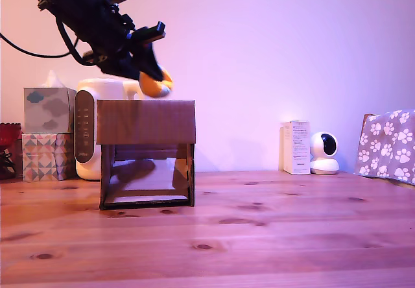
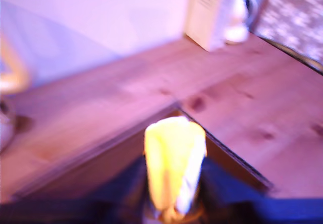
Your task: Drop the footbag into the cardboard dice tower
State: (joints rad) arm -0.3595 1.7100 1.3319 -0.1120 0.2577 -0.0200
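My end effector (image 1: pixel 150 74) is clamped on the footbag (image 1: pixel 155 84), holding it just above the cardboard dice tower (image 1: pixel 146 122) at the top's 1 o'clock edge, presumably to line up a drop. The exterior view shows clearance over the tabletop (image 1: pixel 259 236); the blurred wrist view shows the tower's open corner (image 2: pixel 176 108) beneath.

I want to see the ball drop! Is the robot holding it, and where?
Yes. The gripper holds the footbag by its upper part, just above the dice tower. The rest of the ball pokes out below.
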